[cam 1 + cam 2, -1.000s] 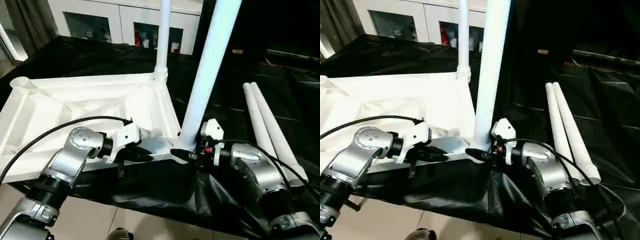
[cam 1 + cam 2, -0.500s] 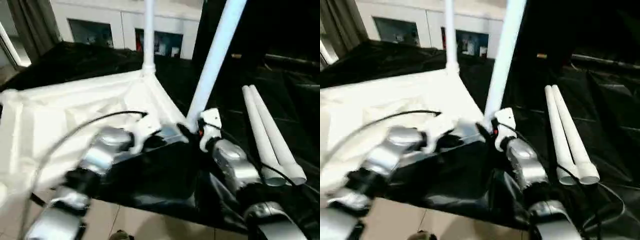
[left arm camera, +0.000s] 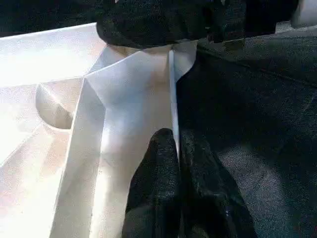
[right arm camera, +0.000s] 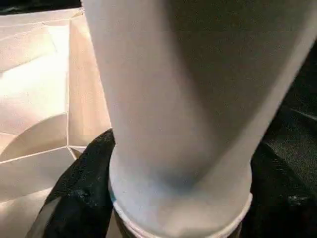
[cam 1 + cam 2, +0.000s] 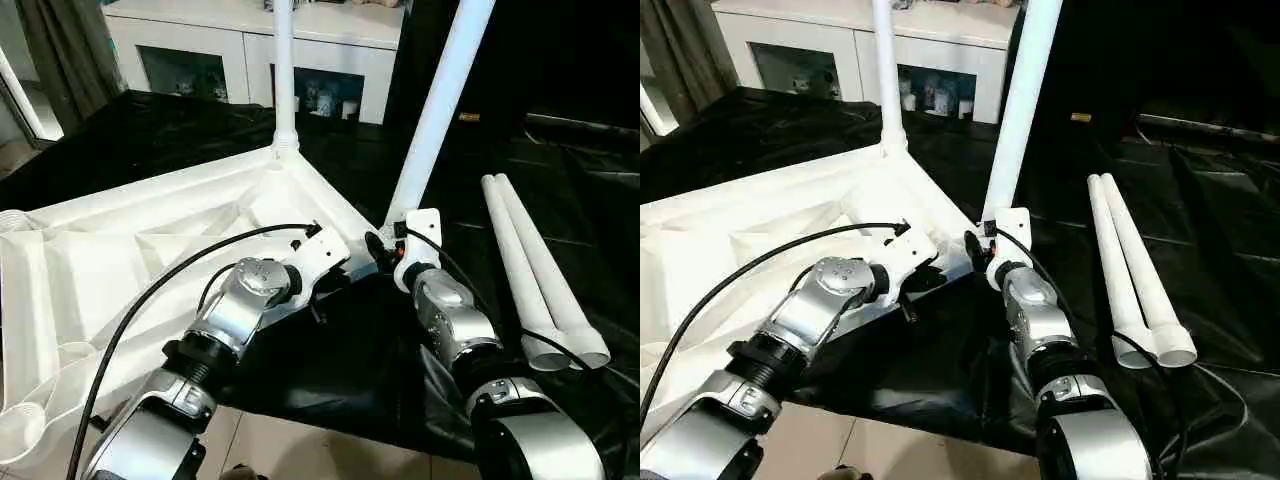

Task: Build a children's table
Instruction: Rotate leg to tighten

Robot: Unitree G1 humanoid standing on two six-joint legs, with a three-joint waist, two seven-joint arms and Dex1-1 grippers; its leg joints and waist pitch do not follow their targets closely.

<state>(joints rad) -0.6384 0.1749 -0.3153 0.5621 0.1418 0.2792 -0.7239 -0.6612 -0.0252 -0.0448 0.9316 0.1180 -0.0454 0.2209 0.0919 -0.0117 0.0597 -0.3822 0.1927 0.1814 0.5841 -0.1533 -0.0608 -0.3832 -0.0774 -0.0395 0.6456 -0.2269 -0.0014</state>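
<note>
The children's table top (image 5: 120, 260) lies underside up on black cloth, ribs and corner sockets showing. One white leg (image 5: 283, 80) stands upright in its far corner socket. A second leg (image 5: 440, 110) leans to the right from the near right corner. My right gripper (image 5: 385, 248) is shut around that leg's base, with a black finger (image 4: 84, 188) on either side of the tube. My left gripper (image 5: 333, 284) is shut on the top's thin rim wall (image 3: 173, 99) close beside that corner, its fingertips (image 3: 158, 163) pinching the wall. Two more legs (image 5: 545, 275) lie loose at the right.
Black cloth (image 5: 350, 350) covers the work surface, and its front edge hangs over a light floor (image 5: 300, 450). A white cabinet with glass-fronted shelves (image 5: 200, 60) stands behind. My left arm's black cable (image 5: 150, 300) loops over the table top.
The table top has swung round on the cloth, its near right corner going away from me with both grippers still on it. The held leg leans further to the right.
</note>
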